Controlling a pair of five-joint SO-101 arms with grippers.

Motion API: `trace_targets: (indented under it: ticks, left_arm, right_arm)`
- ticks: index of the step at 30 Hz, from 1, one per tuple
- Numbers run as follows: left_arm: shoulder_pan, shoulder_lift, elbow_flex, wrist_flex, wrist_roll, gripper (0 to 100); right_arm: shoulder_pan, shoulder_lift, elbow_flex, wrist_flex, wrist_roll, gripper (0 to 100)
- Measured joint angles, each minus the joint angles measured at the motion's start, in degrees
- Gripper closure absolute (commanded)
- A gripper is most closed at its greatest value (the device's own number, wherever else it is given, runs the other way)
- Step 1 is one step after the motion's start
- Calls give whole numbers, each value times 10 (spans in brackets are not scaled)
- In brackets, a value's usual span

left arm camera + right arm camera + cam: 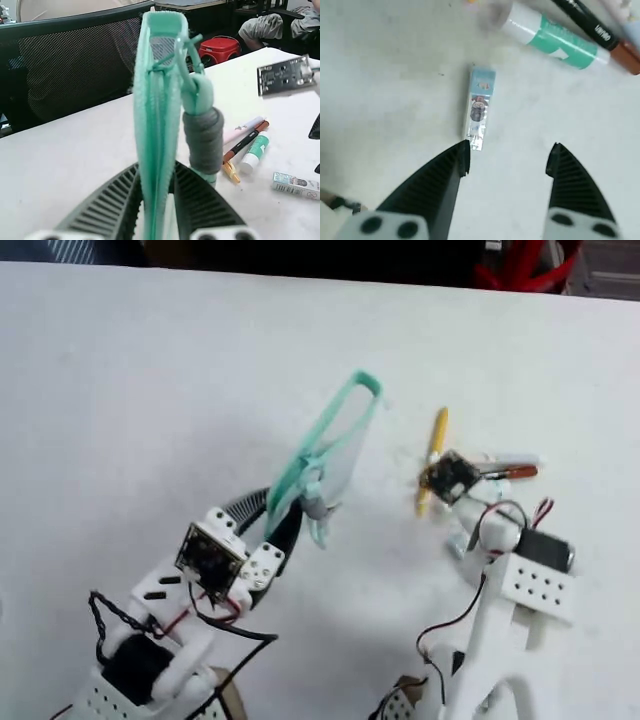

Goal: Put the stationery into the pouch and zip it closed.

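Above the white surface point(140, 390), the left end effector point(156, 177) is clenched on one end of the mint-green pouch point(155, 100), holding it upright on edge. The right end effector point(507, 155) hangs released over a small packet point(479, 107) lying near the glue stick point(555, 40) and pens point(600, 30), apart from the pouch.

White counter point(150, 390), room clutter behind.
The counter spread wide; past its far edge, at one o'clock, stood a red frame point(525, 270). Beyond it too, a black mesh chair point(65, 65) stood near a red tub point(220, 47).
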Motion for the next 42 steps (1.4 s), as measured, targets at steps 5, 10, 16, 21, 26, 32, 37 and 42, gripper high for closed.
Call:
trace_targets:
  ticks: [5,10,16,21,26,32,37,42]
  left_arm:
    - [0,0,0,0,0,920]
    - [0,0,0,0,0,918]
    - [0,0,0,0,24,918]
    - [0,-1,7,-4,25,917]
    - [0,-1,8,-4,25,917]
    - [0,-1,8,-4,28,917]
    - [0,-1,8,-4,30,917]
    - [0,-1,8,-4,30,917]
  right_arm:
    - [-47,55,-176,136,-53,768]
    - [-66,232,-286,191,-81,768]
    - [-69,419,-295,127,-83,767]
    - [-85,430,-213,31,-83,767]
    - [-84,426,-121,-66,-83,768]
    - [-66,419,-103,-111,-69,781]
    - [-55,419,-103,-127,-34,995]
    - [-54,405,-112,-130,-29,985]
